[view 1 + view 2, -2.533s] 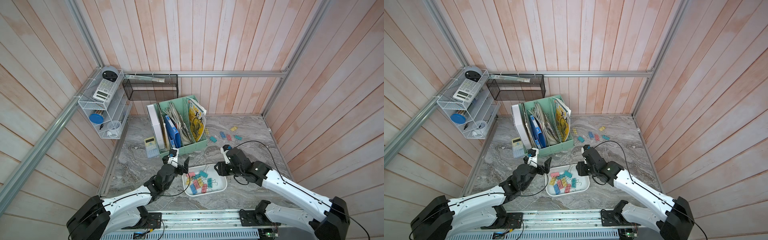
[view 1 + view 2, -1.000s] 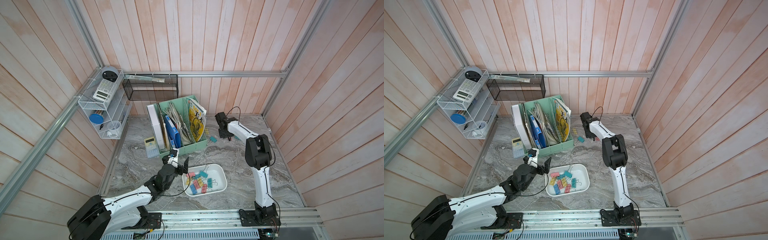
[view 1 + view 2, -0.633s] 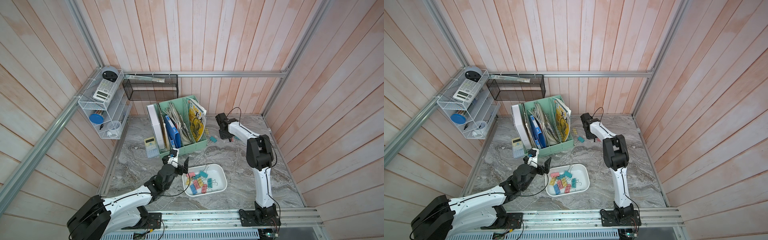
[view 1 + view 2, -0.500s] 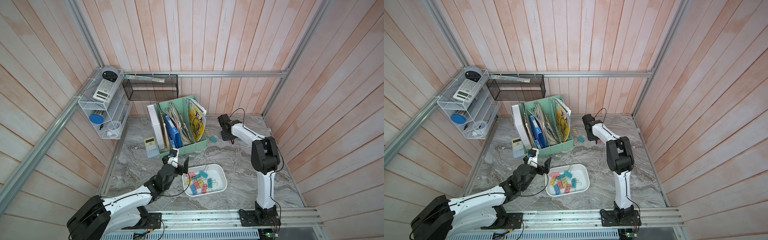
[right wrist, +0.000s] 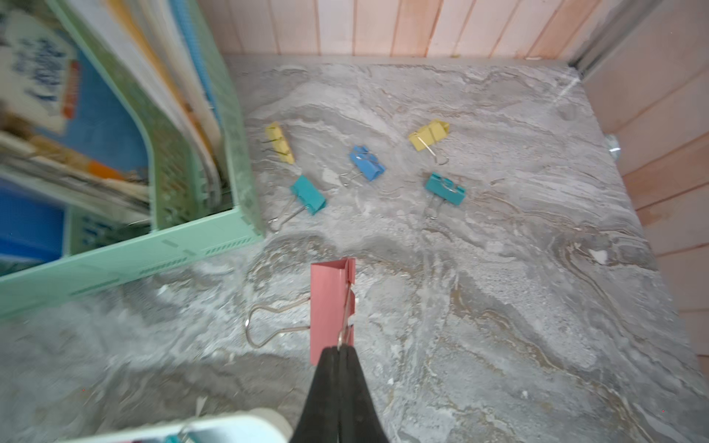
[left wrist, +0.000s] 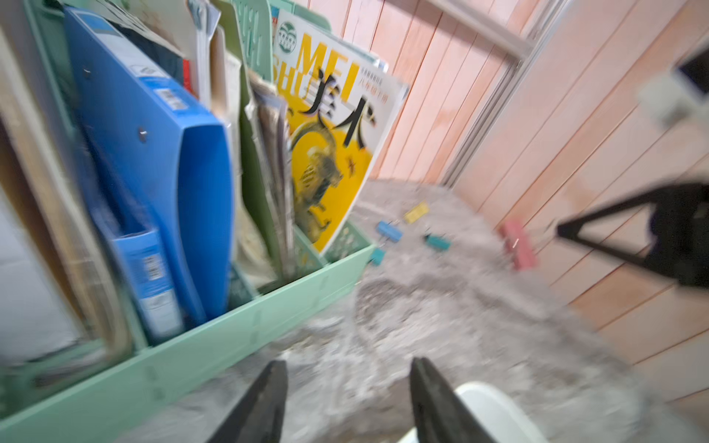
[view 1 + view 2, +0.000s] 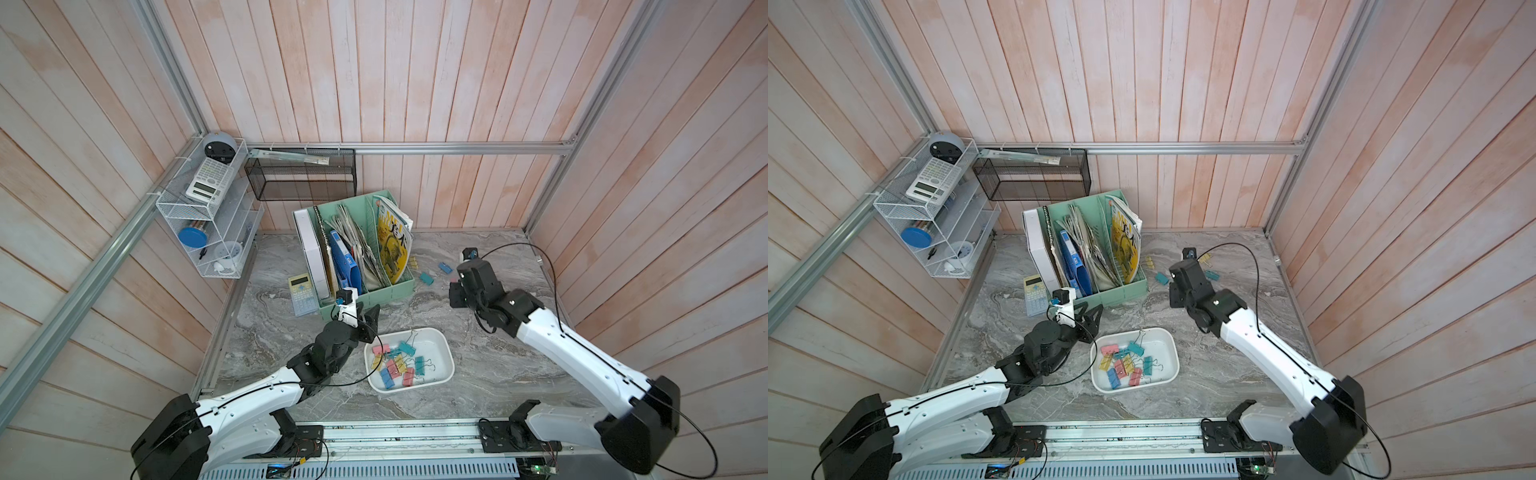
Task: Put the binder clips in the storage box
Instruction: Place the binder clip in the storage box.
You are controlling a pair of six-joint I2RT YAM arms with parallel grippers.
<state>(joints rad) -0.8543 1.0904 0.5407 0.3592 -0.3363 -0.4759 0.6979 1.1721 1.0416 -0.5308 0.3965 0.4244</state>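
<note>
Jaws clenched on the wire handle of a pink binder clip, our right gripper hangs bottom-centre just past the storage box rim, our left gripper stands parted (nothing between), and farther up we count five loose binder clips mid-frame.

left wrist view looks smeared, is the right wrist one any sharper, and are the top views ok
Left wrist view: heavy motion blur, the green file organizer and pink clip smeared. Right wrist view: sharper mid-frame, the loose clips crisp, organizer soft at the edge. Both top views: sharp, evenly lit.
</note>
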